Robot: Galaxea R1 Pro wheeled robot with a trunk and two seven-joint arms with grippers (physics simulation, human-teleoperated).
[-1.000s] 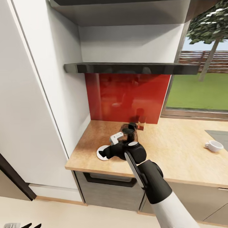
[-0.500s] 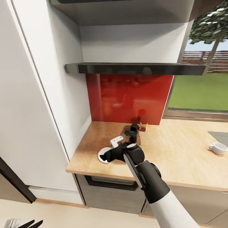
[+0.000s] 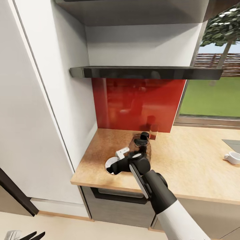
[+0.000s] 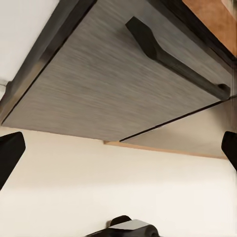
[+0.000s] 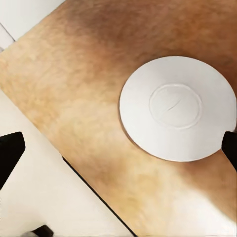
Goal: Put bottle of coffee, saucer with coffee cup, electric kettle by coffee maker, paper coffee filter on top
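So you've got your right gripper (image 3: pixel 111 168) hanging just over the white saucer (image 5: pixel 178 107) near the front edge of the wooden countertop (image 3: pixel 196 160), jaws spread wide and holding nothing. Coffee maker (image 3: pixel 141 148) sits right behind it by the red backsplash (image 3: pixel 136 103), and the coffee cup (image 3: pixel 232 157) is well off by the window. Your left gripper (image 4: pixel 118 153) is open too, down by the grey drawer front (image 4: pixel 108 94) with the black handle (image 4: pixel 173 57).

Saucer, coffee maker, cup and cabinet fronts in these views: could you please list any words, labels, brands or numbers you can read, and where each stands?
No readable text in any view.
saucer: plain white, only an embossed ring and a small mark, no lettering.
coffee maker: dark, no legible label.
coffee cup: plain white.
drawer front: wood grain and handle, no writing.
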